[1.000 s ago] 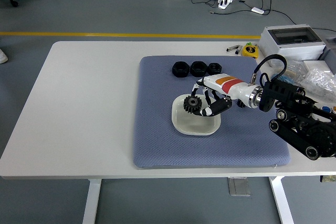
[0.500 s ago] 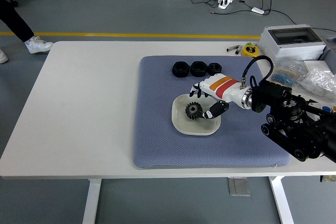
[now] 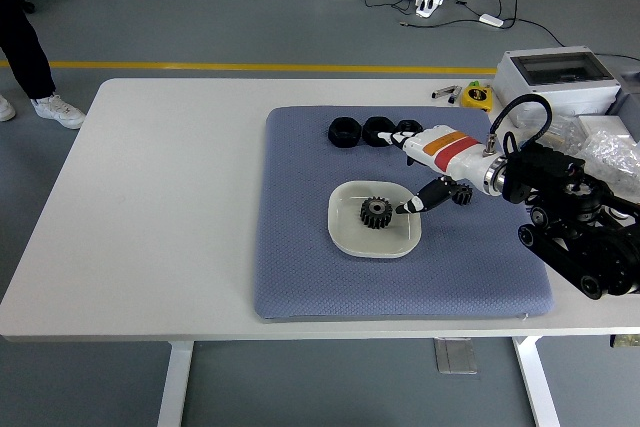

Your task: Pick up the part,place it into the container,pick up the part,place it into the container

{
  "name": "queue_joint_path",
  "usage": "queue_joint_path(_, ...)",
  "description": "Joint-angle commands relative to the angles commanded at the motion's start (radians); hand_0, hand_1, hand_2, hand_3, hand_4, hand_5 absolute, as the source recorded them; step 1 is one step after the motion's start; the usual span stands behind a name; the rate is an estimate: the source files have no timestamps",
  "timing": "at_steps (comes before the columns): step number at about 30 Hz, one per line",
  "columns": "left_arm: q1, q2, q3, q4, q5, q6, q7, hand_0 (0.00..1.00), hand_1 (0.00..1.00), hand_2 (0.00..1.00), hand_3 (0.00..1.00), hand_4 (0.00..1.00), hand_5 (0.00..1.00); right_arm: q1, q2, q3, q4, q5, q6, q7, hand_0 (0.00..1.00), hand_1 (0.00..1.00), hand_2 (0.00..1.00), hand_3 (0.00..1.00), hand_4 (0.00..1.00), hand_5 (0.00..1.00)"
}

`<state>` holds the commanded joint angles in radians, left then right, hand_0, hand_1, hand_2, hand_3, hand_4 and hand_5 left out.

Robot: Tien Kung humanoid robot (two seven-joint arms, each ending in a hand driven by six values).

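We're seeing the gear (image 3: 376,212) lying in the container (image 3: 347,237) mid-mat; right hand (image 3: 432,169) hovering beside, fingers (image 3: 415,204) open, gripping nothing.

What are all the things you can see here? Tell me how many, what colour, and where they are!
Table: one, white, filling the middle of the picture.
Mat: one, blue-grey, on the table's right half.
Container: one, pale square dish, middle of the mat.
Gears: two, black, one lying inside the container, one on the mat to its right.
Black parts: three, in a row at the mat's far edge.
Grey box: one, at the table's far right corner.
Yellow object: one, beside the grey box; too small to identify.
Person's legs: dark trousers, white shoes, on the floor at top left.
Right hand: one, white with orange stripe, open, above the container's right edge.
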<state>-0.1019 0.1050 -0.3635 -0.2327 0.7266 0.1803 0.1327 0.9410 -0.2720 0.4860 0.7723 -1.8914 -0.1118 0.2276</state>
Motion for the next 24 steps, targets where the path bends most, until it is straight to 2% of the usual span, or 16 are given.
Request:
queue_joint_path(1, 0.000, 0.000, 0.001, 0.000, -0.001, 0.000, 0.000, 0.714, 0.728, 0.757, 0.670, 0.692, 0.666, 0.000, -0.004, 0.007, -0.012, 0.001, -0.002, -0.003, 0.369, 0.564, 0.853, 0.998, 0.998, 0.404)
queue_joint_path(2, 0.000, 0.000, 0.002, 0.000, -0.002, 0.000, -0.001, 0.714, 0.727, 0.756, 0.669, 0.692, 0.665, -0.001, -0.009, 0.014, -0.033, 0.011, -0.008, -0.008, 0.323, 0.518, 0.755, 0.886, 0.998, 0.407)
queue_joint_path(7, 0.000, 0.000, 0.002, 0.000, -0.002, -0.001, -0.001, 0.714, 0.727, 0.756, 0.669, 0.692, 0.665, -0.010, -0.021, 0.029, -0.123, 0.056, -0.018, -0.022, 0.323, 0.518, 0.755, 0.886, 0.998, 0.407)
queue_joint_path(8, 0.001, 0.000, 0.002, 0.000, -0.003, -0.001, -0.001, 0.714, 0.727, 0.756, 0.670, 0.693, 0.666, -0.011, -0.021, 0.028, -0.137, 0.065, -0.020, -0.024, 0.277, 0.471, 0.686, 0.791, 0.998, 0.411)
queue_joint_path(13, 0.002, -0.002, -0.001, 0.000, 0.002, -0.002, 0.001, 0.714, 0.727, 0.756, 0.670, 0.693, 0.666, -0.026, -0.016, -0.010, -0.204, 0.139, -0.034, -0.027, 0.277, 0.471, 0.686, 0.791, 0.998, 0.411)
queue_joint_path(14, 0.002, -0.003, -0.002, 0.000, 0.002, -0.001, 0.001, 0.714, 0.727, 0.757, 0.669, 0.693, 0.667, -0.029, -0.014, -0.018, -0.213, 0.153, -0.037, -0.027, 0.258, 0.438, 0.660, 0.755, 0.998, 0.412)
queue_joint_path(17, 0.002, -0.005, -0.001, 0.000, 0.000, 0.000, 0.000, 0.714, 0.727, 0.757, 0.669, 0.693, 0.667, -0.037, -0.004, -0.044, -0.238, 0.189, -0.048, -0.025, 0.258, 0.438, 0.660, 0.755, 0.998, 0.412)
queue_joint_path(19, 0.002, -0.007, -0.001, 0.001, -0.004, 0.002, -0.001, 0.714, 0.727, 0.757, 0.669, 0.693, 0.667, -0.038, 0.004, -0.061, -0.251, 0.218, -0.061, -0.023, 0.258, 0.438, 0.660, 0.755, 0.998, 0.412)
queue_joint_path(20, 0.002, -0.007, -0.001, 0.001, -0.006, 0.003, -0.001, 0.714, 0.727, 0.758, 0.666, 0.692, 0.667, -0.039, 0.008, -0.067, -0.254, 0.229, -0.066, -0.023, 0.236, 0.398, 0.615, 0.707, 0.998, 0.394)
queue_joint_path(24, 0.000, -0.008, 0.000, 0.001, -0.005, 0.003, -0.002, 0.714, 0.727, 0.758, 0.666, 0.692, 0.667, -0.041, 0.026, -0.089, -0.264, 0.278, -0.099, -0.021, 0.236, 0.398, 0.615, 0.707, 0.998, 0.394)
